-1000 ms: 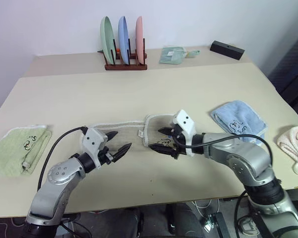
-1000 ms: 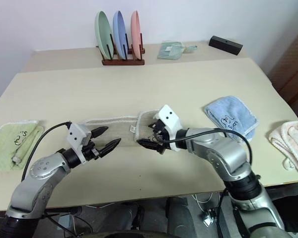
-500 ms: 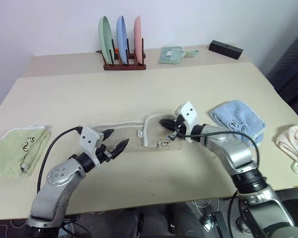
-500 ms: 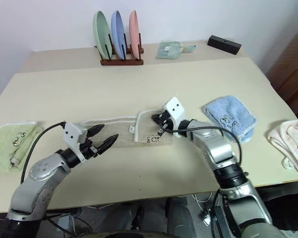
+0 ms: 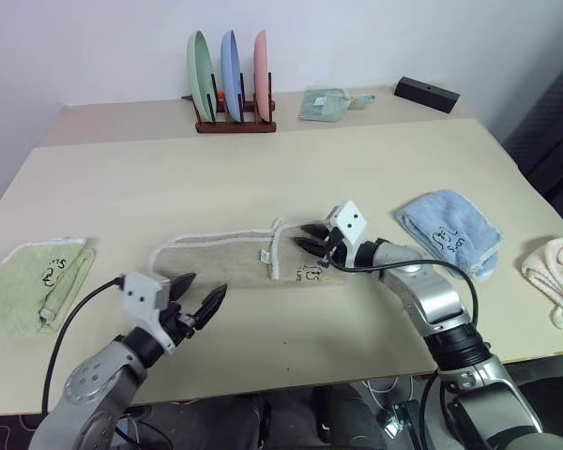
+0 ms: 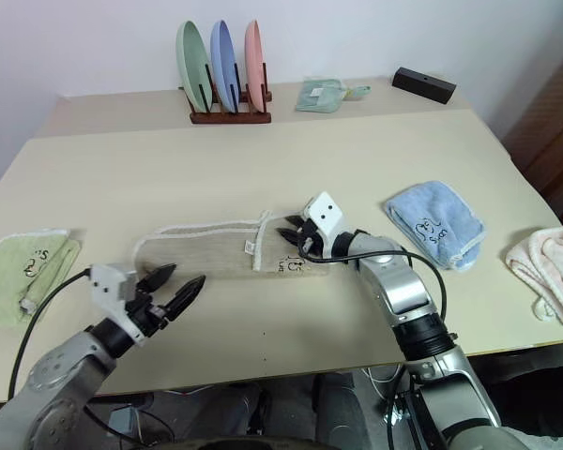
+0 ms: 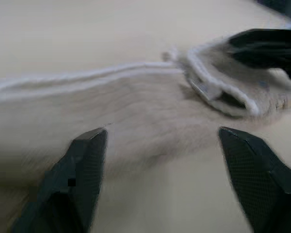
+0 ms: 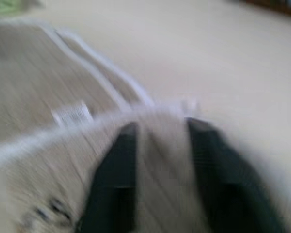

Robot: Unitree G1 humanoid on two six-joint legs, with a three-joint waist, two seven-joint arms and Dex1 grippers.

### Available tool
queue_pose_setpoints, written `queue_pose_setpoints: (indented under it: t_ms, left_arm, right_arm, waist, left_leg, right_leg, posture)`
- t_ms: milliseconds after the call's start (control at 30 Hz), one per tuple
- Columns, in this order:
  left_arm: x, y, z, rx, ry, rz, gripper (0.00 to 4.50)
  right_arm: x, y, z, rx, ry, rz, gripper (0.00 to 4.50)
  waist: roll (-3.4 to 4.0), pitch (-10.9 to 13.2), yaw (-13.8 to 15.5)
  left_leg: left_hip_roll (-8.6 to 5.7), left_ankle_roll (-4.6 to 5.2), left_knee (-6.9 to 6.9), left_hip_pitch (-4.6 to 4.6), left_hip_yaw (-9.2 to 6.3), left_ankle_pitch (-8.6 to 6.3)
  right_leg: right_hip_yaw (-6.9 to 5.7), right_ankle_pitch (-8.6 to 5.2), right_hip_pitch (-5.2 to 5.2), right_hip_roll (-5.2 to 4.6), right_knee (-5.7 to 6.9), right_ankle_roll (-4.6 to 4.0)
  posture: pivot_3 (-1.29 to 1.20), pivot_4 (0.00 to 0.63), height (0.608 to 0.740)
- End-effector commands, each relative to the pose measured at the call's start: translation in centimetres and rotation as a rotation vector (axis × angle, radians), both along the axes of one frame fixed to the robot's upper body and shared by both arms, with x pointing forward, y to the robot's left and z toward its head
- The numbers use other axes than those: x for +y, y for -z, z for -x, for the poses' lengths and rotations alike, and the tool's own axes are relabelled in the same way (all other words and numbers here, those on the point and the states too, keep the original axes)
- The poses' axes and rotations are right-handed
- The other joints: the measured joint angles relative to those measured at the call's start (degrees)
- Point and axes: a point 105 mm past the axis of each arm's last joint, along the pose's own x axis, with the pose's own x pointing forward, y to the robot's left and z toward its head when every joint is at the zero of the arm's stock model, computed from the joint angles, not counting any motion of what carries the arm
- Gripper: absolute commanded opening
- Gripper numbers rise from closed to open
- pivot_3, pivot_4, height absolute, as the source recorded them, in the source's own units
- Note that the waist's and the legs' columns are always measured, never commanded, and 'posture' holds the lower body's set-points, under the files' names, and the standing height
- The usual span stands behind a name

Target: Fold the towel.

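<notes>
Nearest, the left tool (image 5: 199, 298) hangs with its 2 fingers spread wide, empty. Just beyond it the beige terry towel with white stitched edging (image 5: 227, 259) lies partly folded on the cream surface (image 5: 281, 178). The right tool (image 5: 311, 238), fingers slightly apart, hovers over the towel's folded end.

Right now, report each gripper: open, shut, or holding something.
Left gripper: jaws open, holding nothing, short of the towel.
Right gripper: jaws parted over the towel's folded end; a grip cannot be told.
</notes>
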Motion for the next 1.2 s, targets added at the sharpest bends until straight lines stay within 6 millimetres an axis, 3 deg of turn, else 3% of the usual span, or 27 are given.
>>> queue_pose_setpoints:
  t_ms: [33, 100, 133, 233, 367, 533, 667, 800, 900, 1133, 1200]
  left_arm:
    - [0.5, -1.1, 1.2, 0.012, -0.072, 0.134, 4.5]
    - [1.2, -0.8, 1.6, 0.055, -0.169, 0.252, 4.5]
    - [1.6, -0.7, 1.7, 0.073, -0.219, 0.312, 4.5]
    - [2.3, -0.2, 1.8, 0.136, -0.336, 0.483, 4.5]
    - [2.8, 1.1, 1.2, 0.229, -0.432, 0.584, 4.5]
    - [4.4, 1.6, -1.3, 0.262, -0.585, 0.814, 4.5]
    - [5.5, 2.1, -2.7, 0.287, -0.662, 0.9, 4.5]
    - [5.1, 1.5, -3.8, 0.284, -0.609, 0.904, 4.5]
    - [4.7, 1.5, -4.6, 0.298, -0.574, 0.885, 3.64]
    - [6.0, -0.1, -4.5, 0.201, -0.573, 0.856, 0.09]
    - [7.0, -1.0, -4.2, 0.14, -0.568, 0.773, 0.04]
  right_arm:
    - [1.2, -2.5, 0.9, -0.089, -0.088, -0.011, 3.31]
    - [1.6, -3.1, 1.0, -0.111, -0.101, -0.018, 4.27]
    - [1.7, -3.3, 1.0, -0.121, -0.105, -0.021, 4.44]
    - [2.0, -3.7, 0.8, -0.146, -0.104, -0.021, 4.44]
    - [2.3, -3.9, 0.7, -0.171, -0.108, -0.014, 4.44]
    - [2.6, -4.1, 0.8, -0.187, -0.099, -0.025, 4.44]
    - [2.1, -3.8, 0.7, -0.191, -0.068, -0.014, 4.44]
    - [1.8, -3.7, 0.7, -0.194, -0.048, -0.011, 4.44]
    - [1.6, -3.6, 0.9, -0.198, -0.037, -0.009, 4.5]
    - [1.6, -3.3, 1.4, -0.191, -0.027, -0.009, 4.5]
    - [1.5, -3.1, 1.5, -0.188, -0.027, -0.002, 4.5]
  waist:
    - [0.0, 0.0, 0.0]
    - [-0.01, 0.0, 0.0]
    - [-0.01, 0.0, 0.1]
    - [-0.03, 0.0, 0.1]
    - [-0.04, 0.0, 0.1]
    - [-0.07, 0.0, 0.2]
    - [-0.06, 0.0, 0.1]
    - [-0.04, 0.0, 0.1]
    - [-0.04, 0.0, 0.2]
    - [-0.06, 0.0, 0.1]
    - [-0.06, 0.0, 0.1]
  left_leg:
    - [0.0, 0.0, 0.0, 0.0, 0.0, 0.0]
    - [0.0, 0.01, 0.0, 0.01, 0.0, -0.01]
    - [0.0, 0.01, 0.01, 0.0, 0.0, -0.01]
    - [0.0, 0.0, 0.02, 0.0, 0.0, 0.0]
    - [0.0, -0.01, 0.02, 0.01, 0.0, 0.0]
    - [-0.01, -0.04, 0.05, 0.01, -0.02, 0.02]
    - [-0.01, -0.07, 0.05, 0.02, -0.01, 0.03]
    - [-0.01, -0.1, 0.05, 0.03, -0.01, 0.05]
    - [-0.01, -0.11, 0.05, 0.04, -0.01, 0.06]
    - [-0.01, -0.12, 0.05, 0.01, -0.02, 0.06]
    - [-0.01, -0.12, 0.05, 0.02, -0.01, 0.06]
  right_leg:
    - [0.0, 0.0, 0.01, 0.0, -0.01, 0.0]
    - [0.0, 0.0, 0.03, -0.01, -0.03, 0.0]
    - [0.0, 0.0, 0.02, -0.01, -0.04, 0.01]
    - [-0.01, 0.0, 0.02, -0.01, -0.03, 0.0]
    - [-0.01, 0.0, 0.03, -0.01, -0.03, 0.0]
    - [-0.02, 0.0, 0.04, 0.0, -0.03, 0.0]
    - [-0.02, 0.01, 0.02, 0.01, -0.02, -0.01]
    - [-0.01, 0.01, 0.03, 0.02, 0.01, -0.01]
    - [-0.01, 0.01, 0.03, 0.03, 0.02, -0.01]
    - [0.0, 0.01, 0.01, 0.04, -0.01, -0.01]
    - [0.0, 0.01, 0.01, 0.04, 0.0, -0.01]
  posture:
    - [0.0, 0.15, 0.74]
    - [0.0, 0.15, 0.74]
    - [0.0, 0.15, 0.74]
    - [0.0, 0.15, 0.74]
    - [0.0, 0.15, 0.74]
    - [0.0, 0.15, 0.74]
    - [0.0, 0.15, 0.74]
    - [0.0, 0.15, 0.74]
    - [0.0, 0.15, 0.74]
    - [0.0, 0.15, 0.74]
    - [0.0, 0.15, 0.74]
